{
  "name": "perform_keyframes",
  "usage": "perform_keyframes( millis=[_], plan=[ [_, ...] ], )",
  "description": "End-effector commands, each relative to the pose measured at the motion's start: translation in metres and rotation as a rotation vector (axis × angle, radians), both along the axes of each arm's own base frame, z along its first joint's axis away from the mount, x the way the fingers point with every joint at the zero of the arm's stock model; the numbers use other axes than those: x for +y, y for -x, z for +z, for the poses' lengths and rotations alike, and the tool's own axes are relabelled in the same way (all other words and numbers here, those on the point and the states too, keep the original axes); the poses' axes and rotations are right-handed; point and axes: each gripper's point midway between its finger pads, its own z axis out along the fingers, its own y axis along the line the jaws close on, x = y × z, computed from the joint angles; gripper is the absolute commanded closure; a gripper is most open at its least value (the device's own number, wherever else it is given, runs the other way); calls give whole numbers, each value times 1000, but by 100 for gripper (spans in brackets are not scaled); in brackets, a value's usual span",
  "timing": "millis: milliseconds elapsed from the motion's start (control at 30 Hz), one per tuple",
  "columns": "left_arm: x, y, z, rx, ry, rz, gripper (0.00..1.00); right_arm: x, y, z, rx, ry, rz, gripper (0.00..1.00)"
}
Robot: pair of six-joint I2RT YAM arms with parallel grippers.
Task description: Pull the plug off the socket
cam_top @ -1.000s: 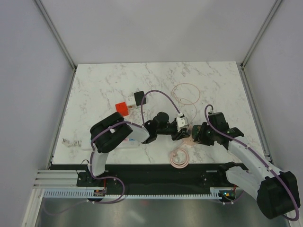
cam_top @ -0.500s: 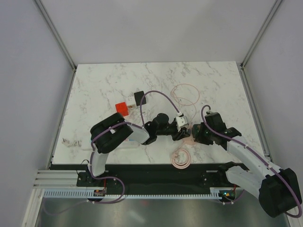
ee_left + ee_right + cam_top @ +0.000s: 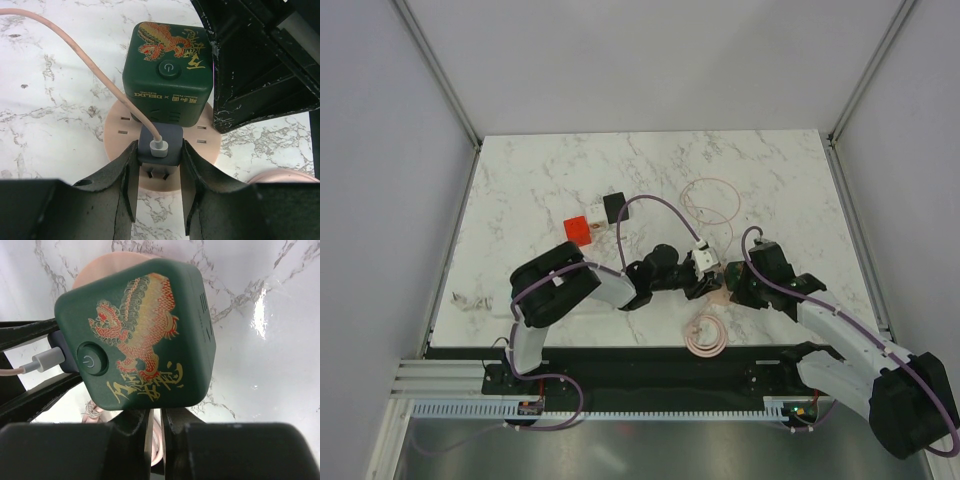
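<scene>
Grey is the plug (image 3: 160,145), and the left gripper (image 3: 158,156) is clenched on it, one black finger pressed on each side. A white connector with a thin pink cable (image 3: 75,45) goes into its top. Under the plug two dark, slanted slots of the round pink socket (image 3: 117,134) show.

On the same socket, touching the far side of the plug, stands a dark green cube (image 3: 167,75) with a red and gold dragon and a round power button. The socket lies flat on the marble counter (image 3: 45,100), near its front edge and a little right of the middle, between the two arms.

From the other side comes the right gripper (image 3: 156,421), low and just beside the cube. Its fingers are nearly together, with some pink between them; I cannot tell if they pinch the socket rim. A coil (image 3: 703,335) of pink cord lies just in front.
</scene>
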Motion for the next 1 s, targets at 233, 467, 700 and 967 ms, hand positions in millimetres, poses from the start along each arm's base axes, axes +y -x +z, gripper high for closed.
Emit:
perform_keyframes(
  millis=[233, 467, 700, 967],
  plan=[
    [-17, 23, 34, -25, 70, 61, 98, -4, -18, 23, -129, -27, -104, 84],
    [-19, 23, 29, -13, 66, 98, 98, -8, -17, 22, -142, -50, -177, 80],
    [-22, 27, 40, 21, 121, 86, 98, -6, -18, 12, -157, -65, -180, 79],
    [-23, 31, 47, 67, 157, 96, 98, -8, -11, -5, -110, -24, -167, 77]
  ],
)
